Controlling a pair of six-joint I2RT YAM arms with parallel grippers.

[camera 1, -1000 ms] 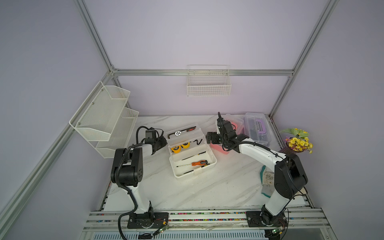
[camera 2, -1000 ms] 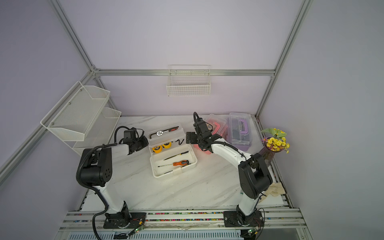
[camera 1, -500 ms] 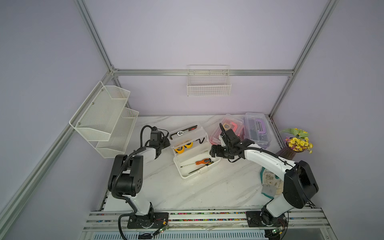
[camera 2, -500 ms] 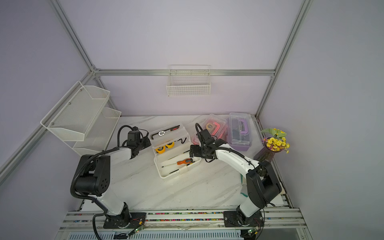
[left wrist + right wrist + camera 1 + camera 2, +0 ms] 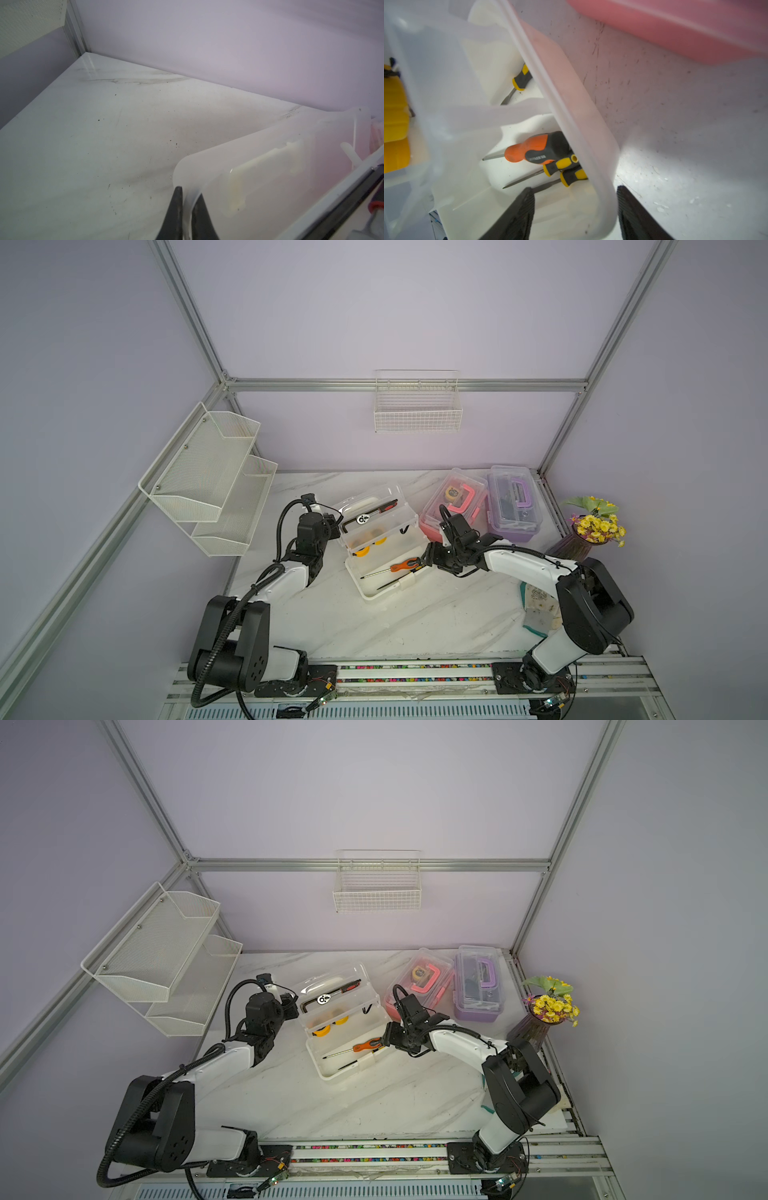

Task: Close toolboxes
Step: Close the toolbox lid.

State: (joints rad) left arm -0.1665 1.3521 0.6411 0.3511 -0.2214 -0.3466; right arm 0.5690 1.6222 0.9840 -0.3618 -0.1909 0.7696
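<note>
The white toolbox stands open mid-table, with screwdrivers in its base. Its clear lid is tilted up over the base, carrying a tray with a ratchet. My left gripper is shut on the lid's left edge. My right gripper is open astride the base's right corner wall, one finger inside and one outside. The pink toolbox and the purple toolbox sit at the back right with lids down.
A two-tier mesh shelf hangs on the left wall. A wire basket hangs on the back wall. A vase of yellow flowers stands at the right edge. A cloth lies beside the right arm.
The left gripper has raised the clear lid from lying flat to tilted over the base. The right gripper left the pink toolbox, came down onto the white base's corner and narrowed its jaws.
</note>
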